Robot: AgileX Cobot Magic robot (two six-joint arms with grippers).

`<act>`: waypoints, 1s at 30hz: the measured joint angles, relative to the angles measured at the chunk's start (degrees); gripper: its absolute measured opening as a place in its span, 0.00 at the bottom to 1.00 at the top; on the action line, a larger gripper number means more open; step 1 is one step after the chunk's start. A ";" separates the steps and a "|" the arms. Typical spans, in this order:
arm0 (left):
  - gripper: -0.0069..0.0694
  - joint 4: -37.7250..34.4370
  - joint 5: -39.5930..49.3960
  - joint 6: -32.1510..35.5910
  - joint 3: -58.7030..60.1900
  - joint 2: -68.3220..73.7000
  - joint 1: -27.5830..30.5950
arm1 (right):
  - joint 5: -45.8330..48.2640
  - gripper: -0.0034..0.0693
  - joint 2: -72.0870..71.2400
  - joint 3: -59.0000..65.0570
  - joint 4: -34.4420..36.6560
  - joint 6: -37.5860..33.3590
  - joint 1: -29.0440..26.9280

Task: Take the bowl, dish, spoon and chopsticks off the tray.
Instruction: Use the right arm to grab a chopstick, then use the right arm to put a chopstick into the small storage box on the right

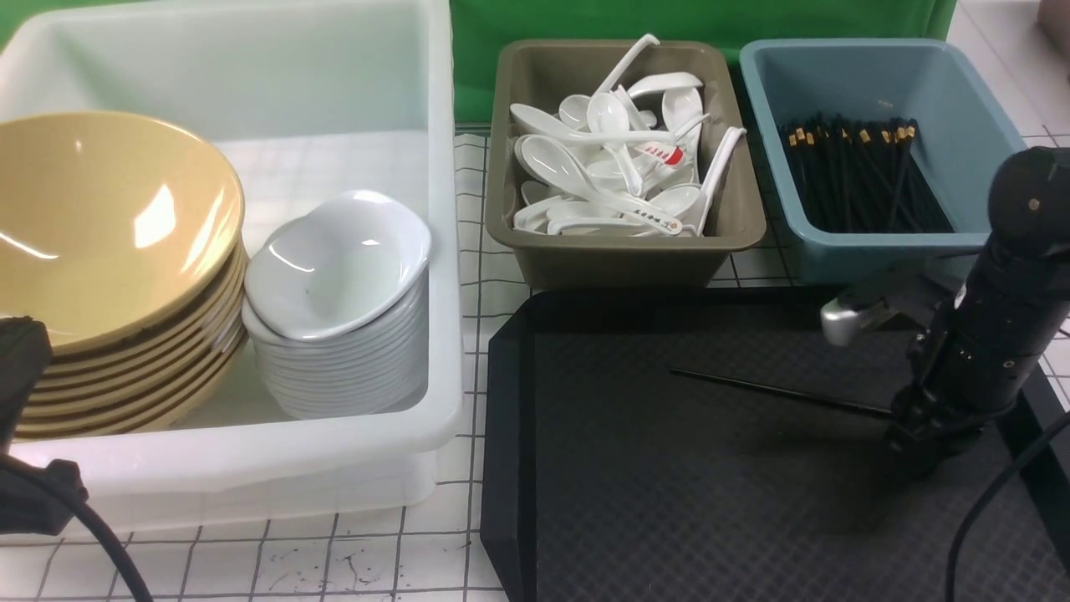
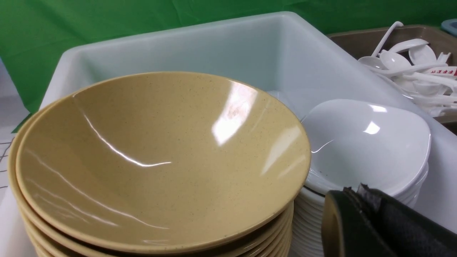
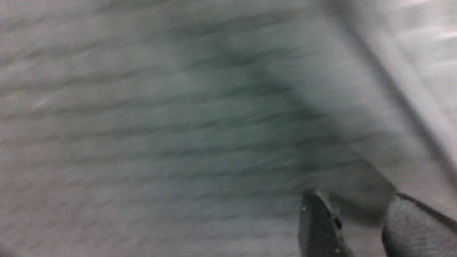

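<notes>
Green cloth [image 1: 476, 63] hangs behind a white, grid-lined surface [image 1: 351, 556].

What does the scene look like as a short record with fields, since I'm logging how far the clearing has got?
tray: black, bare part in front of the brown tub
on tray: a thin black chopstick
right pincer: open, low over the tray's right part, near the chopstick
left pincer: shut, by the white tub
white tub: stacked yellow bowls and white dishes
brown tub: white spoons
blue tub: black chopsticks with gold bands
</notes>
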 joint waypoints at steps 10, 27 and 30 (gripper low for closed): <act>0.08 0.00 -0.06 0.00 0.00 0.00 0.00 | -8.13 0.48 -0.15 -2.16 -6.04 -0.29 2.19; 0.08 0.06 -0.18 -0.35 0.00 0.00 0.00 | -3.73 0.16 -12.76 -2.95 -6.89 -0.47 11.67; 0.08 0.06 -0.18 -0.35 0.00 0.00 0.00 | -13.81 0.16 -18.18 -3.64 -8.81 -0.19 8.83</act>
